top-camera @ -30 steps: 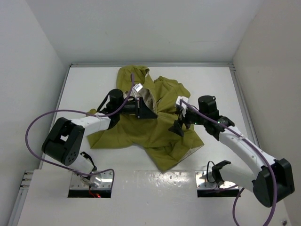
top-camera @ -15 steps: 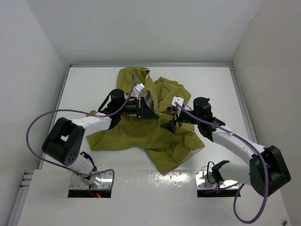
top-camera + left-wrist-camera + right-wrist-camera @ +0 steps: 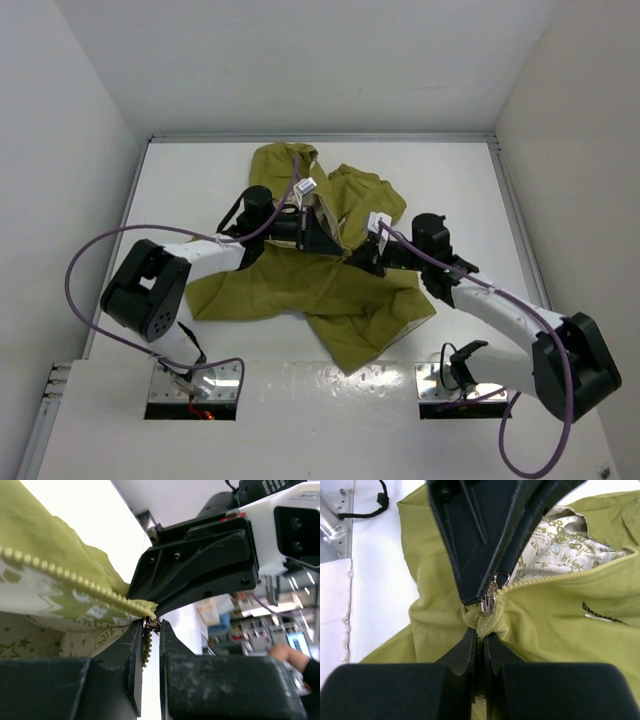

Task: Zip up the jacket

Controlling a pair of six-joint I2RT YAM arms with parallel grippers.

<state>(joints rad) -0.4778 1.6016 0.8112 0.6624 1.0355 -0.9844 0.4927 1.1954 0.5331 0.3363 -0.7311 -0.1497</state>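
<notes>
The olive-green jacket (image 3: 300,290) lies spread on the table, its front partly open and cream lining (image 3: 555,545) showing. My left gripper (image 3: 335,243) is over the jacket's middle, shut on the zipper pull (image 3: 501,577), with zipper teeth (image 3: 75,577) running up from its tips (image 3: 151,626). The silver slider (image 3: 489,600) sits just below those tips. My right gripper (image 3: 352,258) faces the left one tip to tip. It (image 3: 481,632) is shut on the bunched, closed part of the zipper right under the slider.
The white table (image 3: 180,180) is boxed in by walls at the left, back and right. Purple cables (image 3: 90,270) loop off both arms. Metal mounting plates (image 3: 195,385) and a black cord (image 3: 365,510) lie at the near edge.
The right gripper moved left across the jacket to meet the left gripper and shut on the zipper below the slider. The left gripper shifted slightly right, still shut.
</notes>
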